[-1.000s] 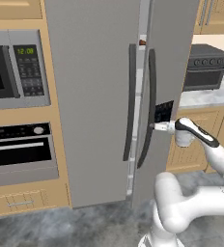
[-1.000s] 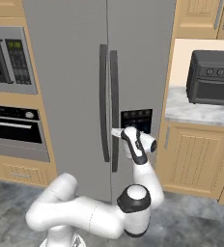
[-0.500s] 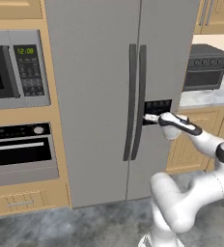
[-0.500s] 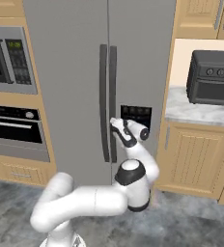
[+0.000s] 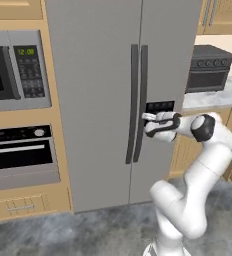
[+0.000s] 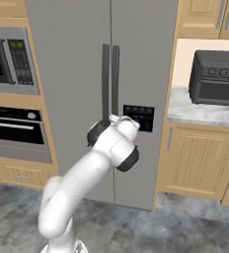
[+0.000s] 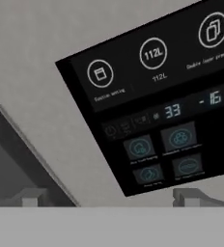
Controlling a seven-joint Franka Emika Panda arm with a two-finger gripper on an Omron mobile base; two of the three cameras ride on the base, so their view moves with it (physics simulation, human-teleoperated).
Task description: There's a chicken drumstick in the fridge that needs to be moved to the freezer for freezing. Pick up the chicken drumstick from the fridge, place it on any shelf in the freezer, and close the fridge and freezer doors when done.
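Claw (image 5: pixel 147 125) released, jaws spread wide, nothing between them; sits against the fridge (image 5: pixel 103 75) front, just at 3 o'clock of the right door handle (image 5: pixel 142 100), at the lower-left corner of the black control panel (image 5: pixel 159 107). Both fridge doors are shut, handles side by side at the centre seam. Hand view: panel (image 7: pixel 157 106) up close, tilted, both fingertips (image 7: pixel 189 195) below it. Chicken drumstick: cannot tell where, doors hide the interior. Toaster oven (image 5: pixel 208 67) on table (image 5: pixel 213 97) at 3 o'clock; microwave (image 5: pixel 15 70) at 9 o'clock.

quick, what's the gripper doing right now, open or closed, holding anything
Gripper: open, holding nothing, close to the fridge door beside its control panel.
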